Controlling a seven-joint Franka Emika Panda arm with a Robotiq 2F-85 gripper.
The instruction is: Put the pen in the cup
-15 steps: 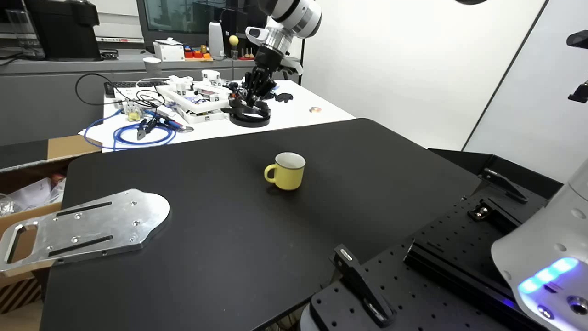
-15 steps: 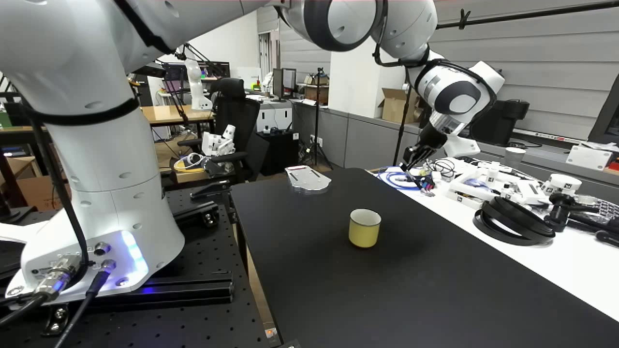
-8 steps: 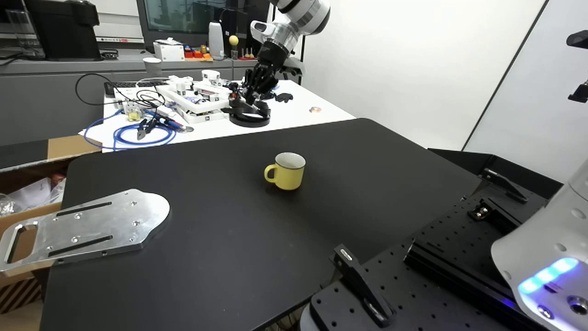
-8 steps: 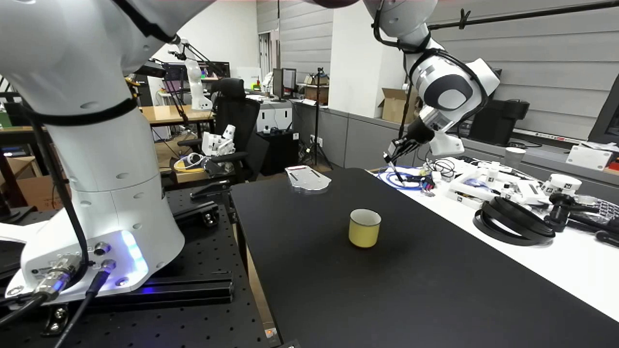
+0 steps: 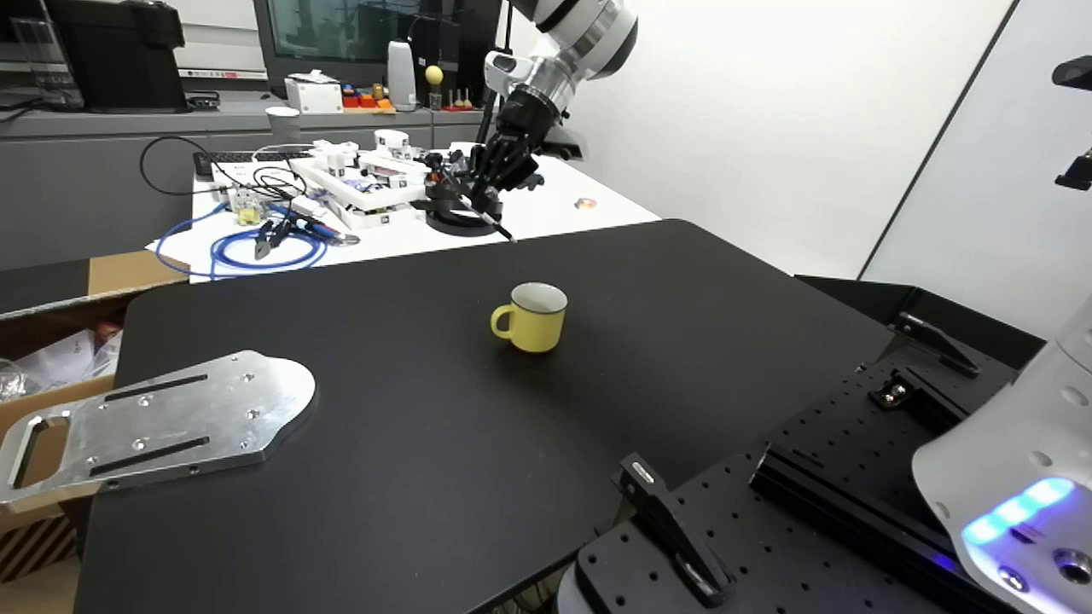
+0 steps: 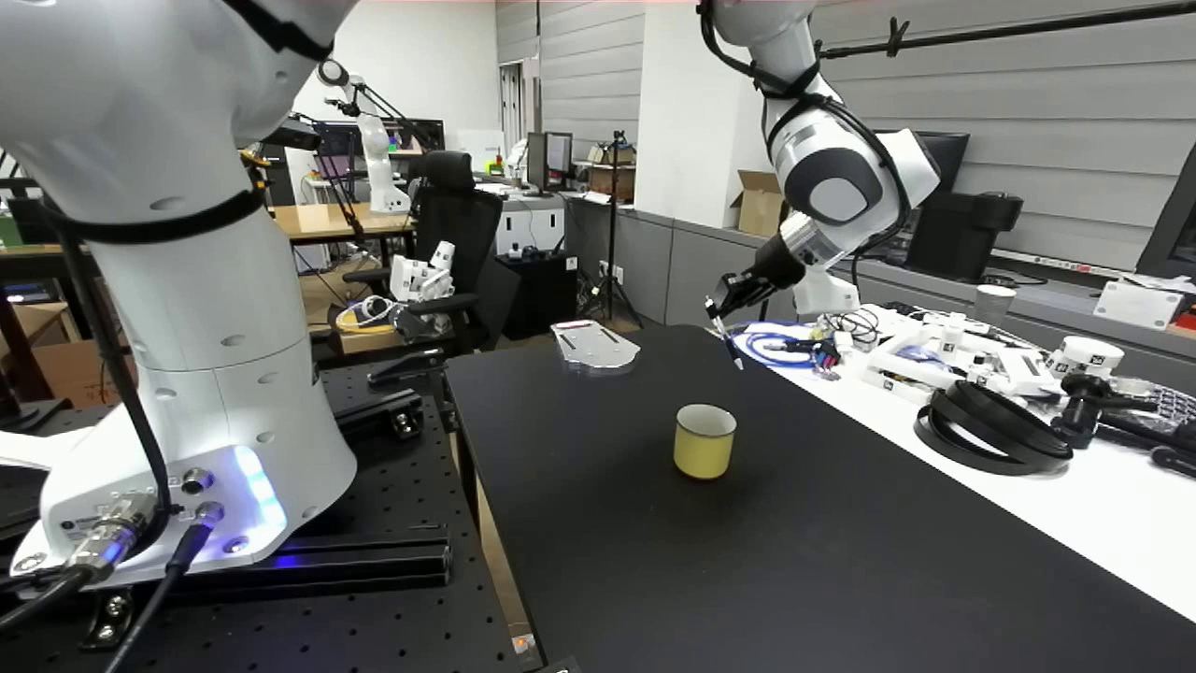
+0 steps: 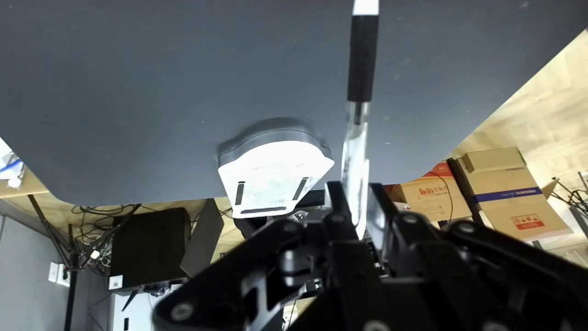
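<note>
Pen (image 7: 358,122) (far end outside the wrist view) tight in the gripper's (image 7: 355,195) jaws.

in an exterior view, the far edge of the tabletop (image 5: 409,477) was bordered by a white table (image 5: 559,205), backed by a grey cabinet (image 5: 77,196); a white wall (image 5: 751,111) was seen past the far right corner. in the wrist view, a pale floor (image 7: 519,119) was shown beyond the right edge.
</note>
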